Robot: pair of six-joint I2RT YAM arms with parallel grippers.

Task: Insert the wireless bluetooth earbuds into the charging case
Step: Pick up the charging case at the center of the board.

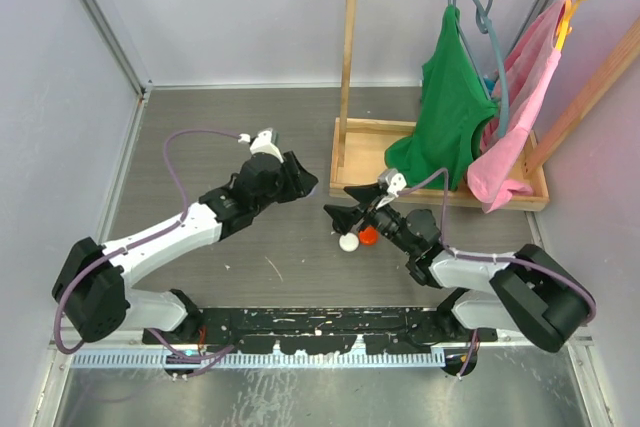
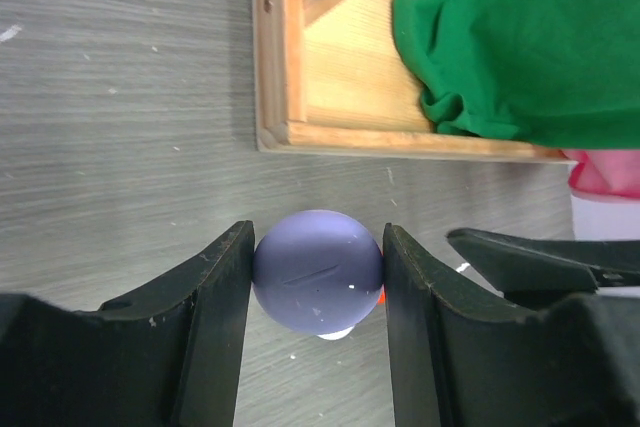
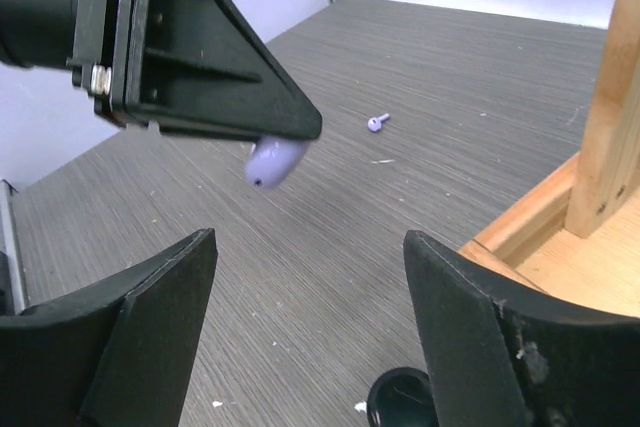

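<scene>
My left gripper (image 2: pixel 318 229) is shut on a round lilac charging case (image 2: pixel 318 270) and holds it above the grey table. From the right wrist view the same case (image 3: pixel 275 160) pokes out under the left gripper's black fingers (image 3: pixel 215 67). One tiny lilac earbud (image 3: pixel 377 122) lies on the table beyond it. My right gripper (image 3: pixel 309 235) is open, with nothing between its fingers, and faces the case from a short way off. In the top view the left gripper (image 1: pixel 305 184) and the right gripper (image 1: pixel 340 215) nearly meet at mid-table.
A wooden tray (image 1: pixel 360 162) with an upright rack stands at the back right, with a green garment (image 1: pixel 450 107) and a pink one (image 1: pixel 520 117) hanging from it. A white disc (image 1: pixel 348 242) and a red disc (image 1: pixel 368 236) lie below the right gripper. A black disc (image 3: pixel 400 402) lies near its fingers.
</scene>
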